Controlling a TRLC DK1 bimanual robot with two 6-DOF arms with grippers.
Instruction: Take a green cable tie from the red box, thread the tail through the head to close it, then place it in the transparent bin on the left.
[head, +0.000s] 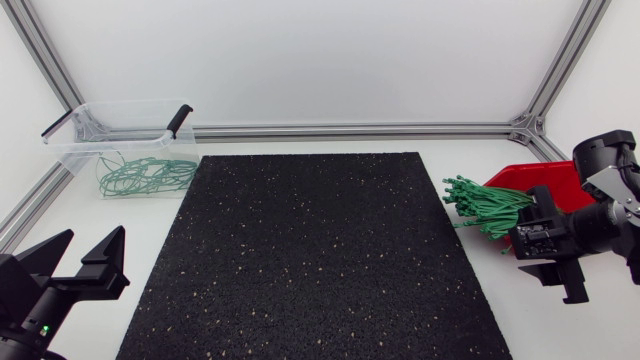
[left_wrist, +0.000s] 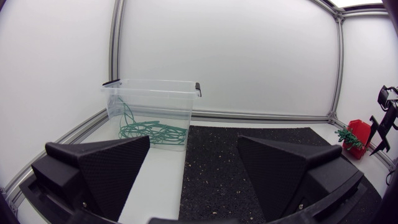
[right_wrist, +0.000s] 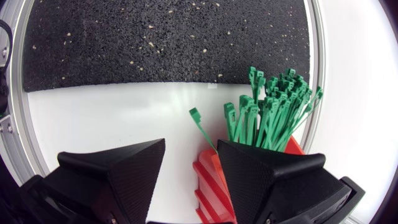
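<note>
The red box (head: 540, 178) stands at the table's right, and a bundle of green cable ties (head: 487, 208) pokes out of it towards the black mat. My right gripper (head: 548, 245) hangs over the box's near end. In the right wrist view that gripper (right_wrist: 191, 144) is open, with the box's red rim (right_wrist: 208, 180) under the gap. The green cable ties (right_wrist: 270, 115) fan out just ahead, and one loose tie (right_wrist: 200, 126) slants towards the gap, ungripped. The transparent bin (head: 75, 150) at the back left holds looped green ties (head: 140, 175). My left gripper (head: 95, 235) rests open at the front left, empty.
A black speckled mat (head: 315, 255) covers the table's middle. Aluminium frame rails (head: 350, 130) run along the back and side edges. From the left wrist view, the bin (left_wrist: 152, 102) stands ahead of the open left gripper (left_wrist: 194, 140) and the red box (left_wrist: 359, 132) far across.
</note>
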